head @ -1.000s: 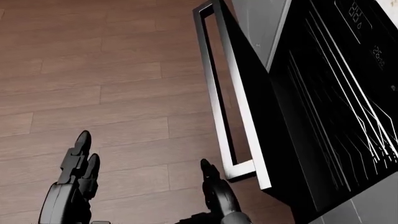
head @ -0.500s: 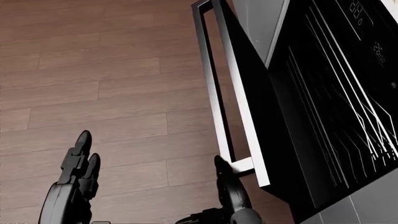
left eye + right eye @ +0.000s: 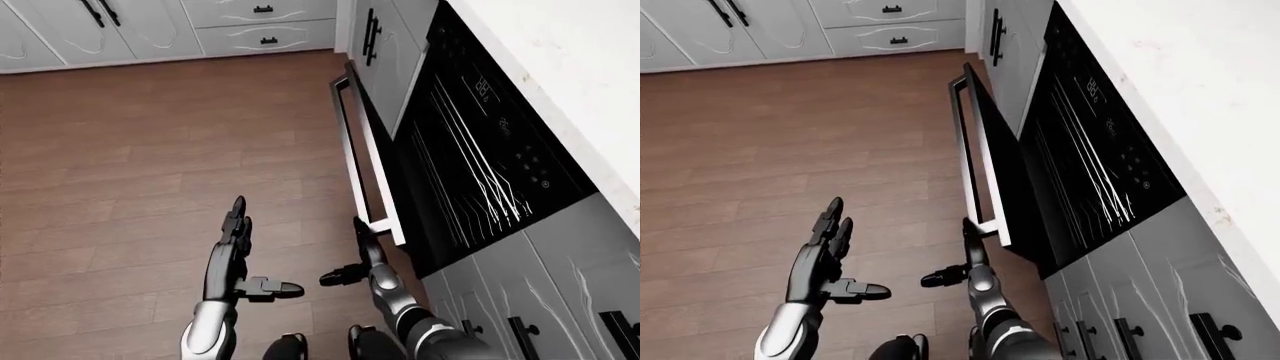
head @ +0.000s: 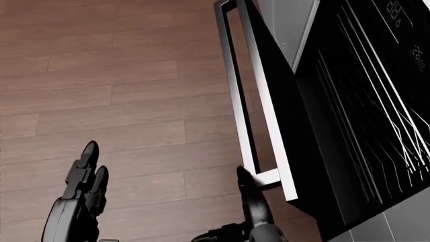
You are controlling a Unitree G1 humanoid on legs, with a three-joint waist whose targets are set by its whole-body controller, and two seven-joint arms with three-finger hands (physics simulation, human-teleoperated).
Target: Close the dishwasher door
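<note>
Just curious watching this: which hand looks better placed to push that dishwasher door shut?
The right hand. Its fingertips reach the near end of the handle on the half-open door, while the left hand hangs open over bare floor, well to the left.

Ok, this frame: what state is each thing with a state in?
Black dishwasher door with steel bar handle: partly open, tilted out from the cabinets.
Right three-finger hand: open, fingertips at the handle's lower end.
Left three-finger hand: open, holding nothing, over the wooden floor.
White cabinet drawers: shut.
</note>
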